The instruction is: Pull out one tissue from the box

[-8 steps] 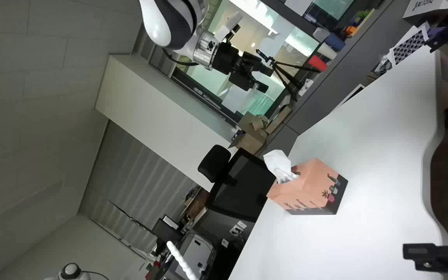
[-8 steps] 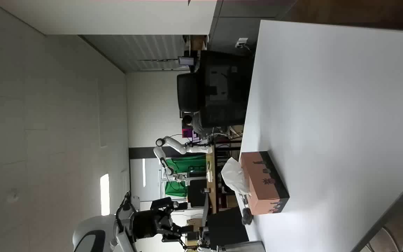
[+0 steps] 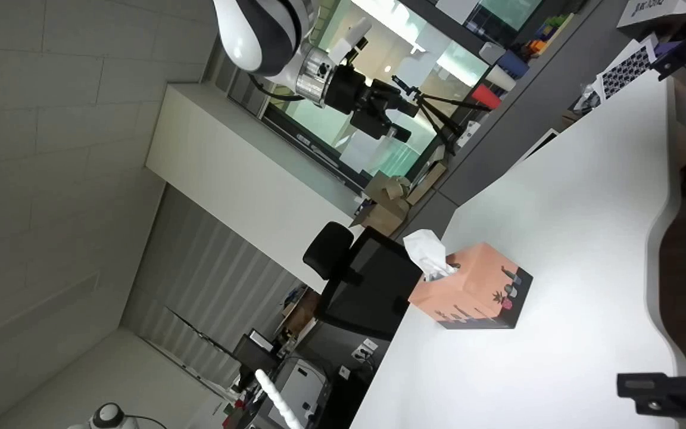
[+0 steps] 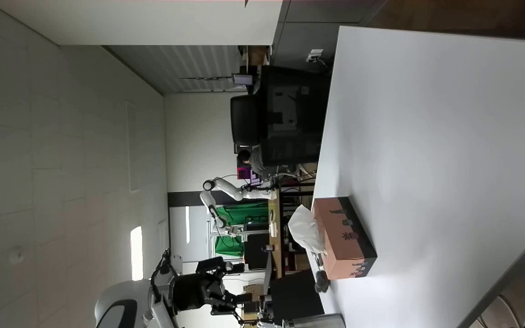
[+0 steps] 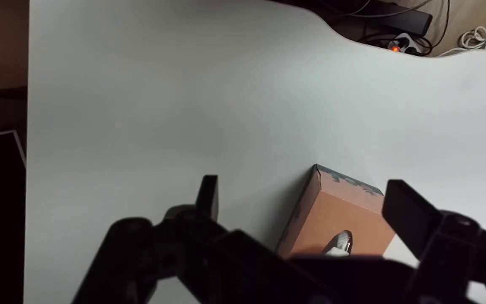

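The box is a salmon-pink carton with a dark band round its base, and stands on the white table. It also shows in an exterior view and in the wrist view. The white tissue sticks out crumpled from the box's opening. It shows in an exterior view too; in the wrist view only a small part of the tissue shows, the rest hidden behind the gripper. My gripper is well above the box and apart from it. In the wrist view its fingers are spread wide with nothing between them.
The white table has a wavy edge. A black chair stands beyond the table. A small dark object and a metallic cylinder are near the box's side of the table. Cables and a power strip lie below the table edge.
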You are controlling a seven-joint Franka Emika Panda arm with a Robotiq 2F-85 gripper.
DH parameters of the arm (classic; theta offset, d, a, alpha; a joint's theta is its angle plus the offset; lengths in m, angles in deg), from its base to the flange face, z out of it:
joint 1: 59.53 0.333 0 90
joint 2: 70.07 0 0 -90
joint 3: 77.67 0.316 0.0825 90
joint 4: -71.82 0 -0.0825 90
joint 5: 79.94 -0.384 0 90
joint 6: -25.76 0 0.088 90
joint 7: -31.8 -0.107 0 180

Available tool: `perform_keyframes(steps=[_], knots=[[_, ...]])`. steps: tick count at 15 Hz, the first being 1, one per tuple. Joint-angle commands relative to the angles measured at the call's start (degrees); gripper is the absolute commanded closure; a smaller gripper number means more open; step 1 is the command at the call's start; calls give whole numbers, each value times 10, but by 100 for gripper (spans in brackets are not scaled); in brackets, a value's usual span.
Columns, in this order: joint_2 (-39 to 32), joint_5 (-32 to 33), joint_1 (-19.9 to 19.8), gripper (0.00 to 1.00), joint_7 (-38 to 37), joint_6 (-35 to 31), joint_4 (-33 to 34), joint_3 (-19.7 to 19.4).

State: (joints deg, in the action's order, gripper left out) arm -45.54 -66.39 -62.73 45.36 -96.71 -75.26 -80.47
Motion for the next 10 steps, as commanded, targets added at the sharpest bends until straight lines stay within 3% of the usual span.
perform_keyframes(steps=[1,5,10], knots=[[0,2,4,0,-1,2,1,-4],[0,2,4,0,-1,2,1,-4],[-41,-18,6,0,-4,-100,26,-15]])
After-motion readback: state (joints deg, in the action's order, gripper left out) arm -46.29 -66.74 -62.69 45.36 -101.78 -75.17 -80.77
